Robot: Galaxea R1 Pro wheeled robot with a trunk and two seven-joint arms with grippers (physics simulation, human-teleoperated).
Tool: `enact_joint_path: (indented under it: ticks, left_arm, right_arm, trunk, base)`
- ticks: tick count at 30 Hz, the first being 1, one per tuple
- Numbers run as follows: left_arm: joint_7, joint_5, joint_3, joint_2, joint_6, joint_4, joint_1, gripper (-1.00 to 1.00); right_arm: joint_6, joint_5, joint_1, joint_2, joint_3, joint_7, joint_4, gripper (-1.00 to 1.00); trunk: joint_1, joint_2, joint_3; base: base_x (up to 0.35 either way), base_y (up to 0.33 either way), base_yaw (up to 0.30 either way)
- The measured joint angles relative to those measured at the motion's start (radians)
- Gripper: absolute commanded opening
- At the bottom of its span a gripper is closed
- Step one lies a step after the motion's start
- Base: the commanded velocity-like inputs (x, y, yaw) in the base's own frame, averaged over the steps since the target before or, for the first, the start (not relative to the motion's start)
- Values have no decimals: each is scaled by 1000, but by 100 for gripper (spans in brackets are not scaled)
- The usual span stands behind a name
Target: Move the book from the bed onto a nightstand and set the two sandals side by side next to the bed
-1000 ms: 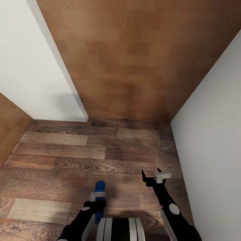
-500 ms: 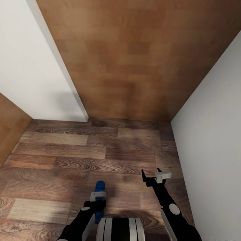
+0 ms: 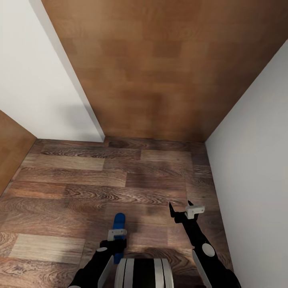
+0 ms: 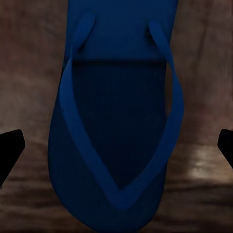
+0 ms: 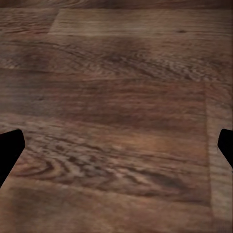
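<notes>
One bright blue sandal [image 3: 119,221] lies lengthwise on the wood-plank floor just in front of my base. My left gripper [image 3: 117,237] hangs right over it. In the left wrist view the sandal [image 4: 116,97] faces the camera strap side up. The left gripper [image 4: 116,145] is open, its dark fingertips [image 4: 10,145] wide of the sole on either side and not touching it. My right gripper [image 3: 180,208] is open over bare floor, and the right wrist view of it [image 5: 116,145] shows nothing between the fingers. The book, the bed and the nightstands are out of view.
I face a narrow corner. A brown wood-panel wall [image 3: 160,80] stands ahead, a white wall [image 3: 256,168] close on the right and a white wall [image 3: 36,80] on the left. Another wood panel [image 3: 10,152] is at the far left. Floor [image 3: 100,180] stretches ahead.
The whole picture has slid up a little, floor and walls alike, so the camera has moved. Both grippers keep their places in the view and stay open.
</notes>
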Motion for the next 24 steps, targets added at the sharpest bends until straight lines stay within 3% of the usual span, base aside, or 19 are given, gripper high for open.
enact_joint_path:
  ticks: [5, 24]
  left_arm:
    - [0, 0, 0, 0, 0, 1, 0, 100]
    - [0, 0, 0, 0, 0, -1, 0, 100]
  right_arm:
    - [0, 0, 0, 0, 0, 0, 0, 100]
    - [0, 0, 0, 0, 0, 0, 0, 100]
  trunk:
    - [2, -1, -19]
    - [2, -1, -19]
  base:
    - [0, 0, 0]
    - [57, 0, 0]
